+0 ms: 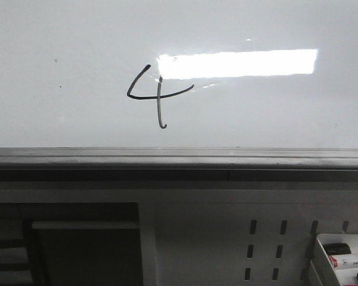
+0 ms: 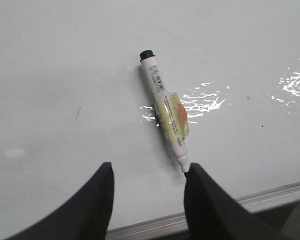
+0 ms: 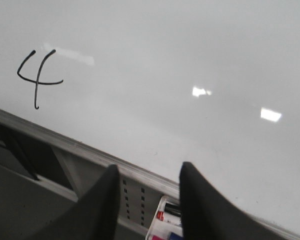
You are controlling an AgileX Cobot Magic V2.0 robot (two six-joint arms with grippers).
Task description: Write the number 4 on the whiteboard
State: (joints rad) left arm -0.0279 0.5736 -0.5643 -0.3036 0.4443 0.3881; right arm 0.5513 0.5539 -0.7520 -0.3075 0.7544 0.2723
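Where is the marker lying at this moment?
In the left wrist view, the marker lies flat on the whiteboard, just ahead of the open left gripper, its tip beside one finger; the front view does not show it.

Whiteboard (image 1: 274,113) glossy, smooth, w/ bright glare; frame (image 1: 179,158) dull grey, looks like metal. Marker (image 2: 166,110) smooth white plastic, wrapped in shiny tape. Both hands' fingers (image 2: 97,200) matt black.

Black open-top number 4 (image 1: 158,95), drawn on glossy whiteboard (image 1: 59,47)
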